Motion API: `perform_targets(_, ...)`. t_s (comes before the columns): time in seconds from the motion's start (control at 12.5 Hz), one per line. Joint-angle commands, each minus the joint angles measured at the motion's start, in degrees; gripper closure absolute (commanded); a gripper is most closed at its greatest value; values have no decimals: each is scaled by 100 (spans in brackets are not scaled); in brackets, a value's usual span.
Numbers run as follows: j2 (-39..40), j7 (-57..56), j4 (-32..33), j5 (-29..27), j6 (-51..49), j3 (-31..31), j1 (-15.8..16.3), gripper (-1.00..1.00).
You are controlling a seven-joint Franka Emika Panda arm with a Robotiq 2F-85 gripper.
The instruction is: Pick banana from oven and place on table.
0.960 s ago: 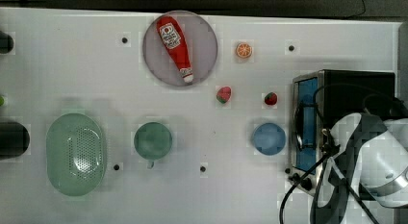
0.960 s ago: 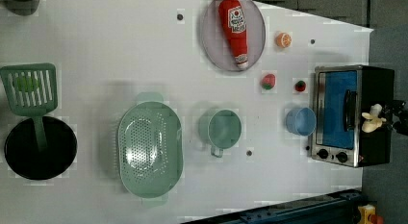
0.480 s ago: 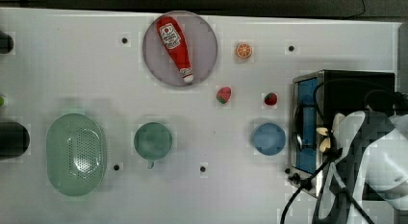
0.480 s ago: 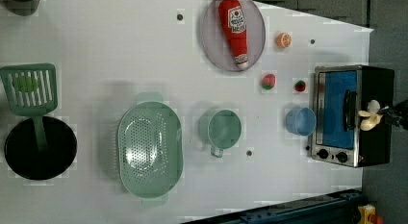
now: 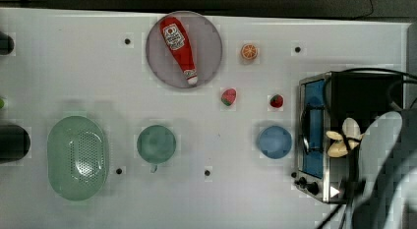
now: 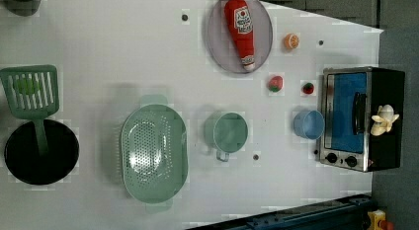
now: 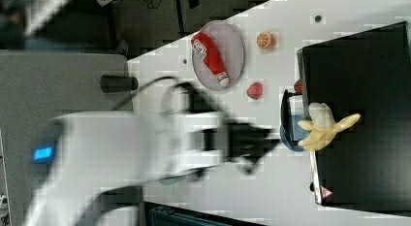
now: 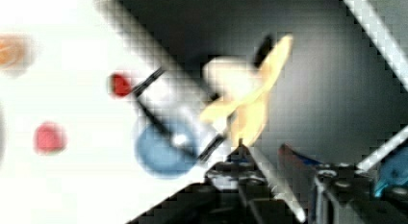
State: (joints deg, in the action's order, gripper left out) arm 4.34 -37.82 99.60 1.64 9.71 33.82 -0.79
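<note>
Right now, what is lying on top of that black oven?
A small pale banana with its peel strips splayed lies on the oven's black top, near the front edge above the door handle. What is inside the oven cannot be made out through its blue-tinted door.

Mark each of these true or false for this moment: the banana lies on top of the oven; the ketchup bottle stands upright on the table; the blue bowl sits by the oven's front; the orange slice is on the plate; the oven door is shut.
1. The banana lies on top of the oven. True.
2. The ketchup bottle stands upright on the table. False: it lies flat on the plate.
3. The blue bowl sits by the oven's front. True.
4. The orange slice is on the plate. False: it lies on the table beside the plate.
5. The oven door is shut. True.
</note>
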Motion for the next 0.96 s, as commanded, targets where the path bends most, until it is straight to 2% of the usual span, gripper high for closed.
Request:
perform_targets(0.08, -597, 1708, -471, 121, -797, -946, 583, 45)
perform_targets(0.32, -721, 3391, -451, 97, -843, -2003, 674, 45)
perform_targets(0.56, -641, 4610, -201, 73, -809, -2788, 686, 45)
perform_targets(0.72, -602, 4956, 191, 72, -457, -3048, 687, 45)
perform_targets(0.96, -551, 4955, 1041, 73, 539, -2972, 673, 45)
